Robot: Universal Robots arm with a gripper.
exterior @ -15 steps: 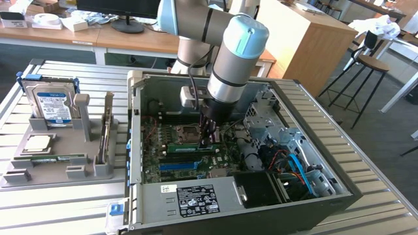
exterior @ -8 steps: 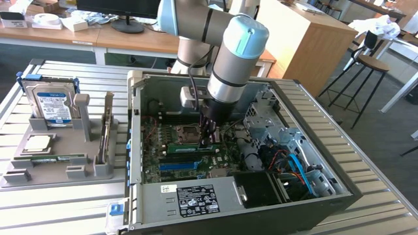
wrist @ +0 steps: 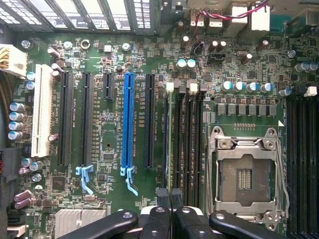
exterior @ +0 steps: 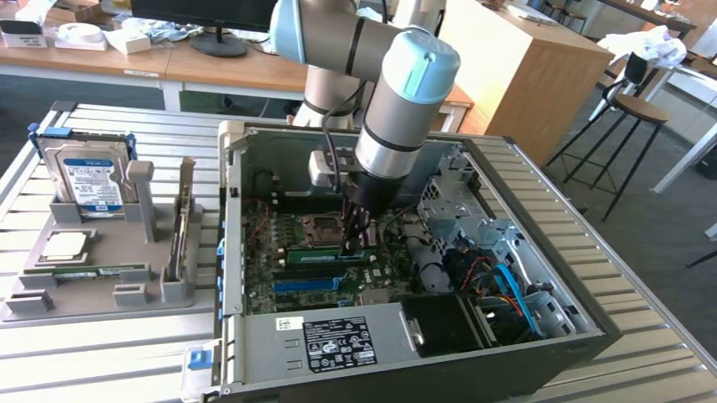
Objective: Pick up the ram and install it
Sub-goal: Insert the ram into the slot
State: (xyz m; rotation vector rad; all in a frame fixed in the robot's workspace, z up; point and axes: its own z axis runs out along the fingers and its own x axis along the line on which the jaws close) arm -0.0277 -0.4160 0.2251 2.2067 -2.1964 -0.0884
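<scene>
Inside the open computer case point(exterior: 538, 252), the ram point(exterior: 327, 255), a long green stick, stands on edge in a memory slot beside the empty processor socket point(exterior: 319, 227). My gripper point(exterior: 358, 242) points straight down at the end of the stick, fingers shut; whether they touch its top edge or hold it between them I cannot tell. In the wrist view the shut gripper point(wrist: 172, 219) hangs over the row of black memory slots point(wrist: 184, 134), next to the open socket point(wrist: 246, 172).
A grey fixture point(exterior: 146, 294) at the exterior view's left holds a blue-labelled hard drive point(exterior: 90, 180), a square silver processor chip point(exterior: 65, 245) and a flat green stick point(exterior: 90, 270). Cables point(exterior: 505, 281) and the power supply point(exterior: 336, 340) crowd the case.
</scene>
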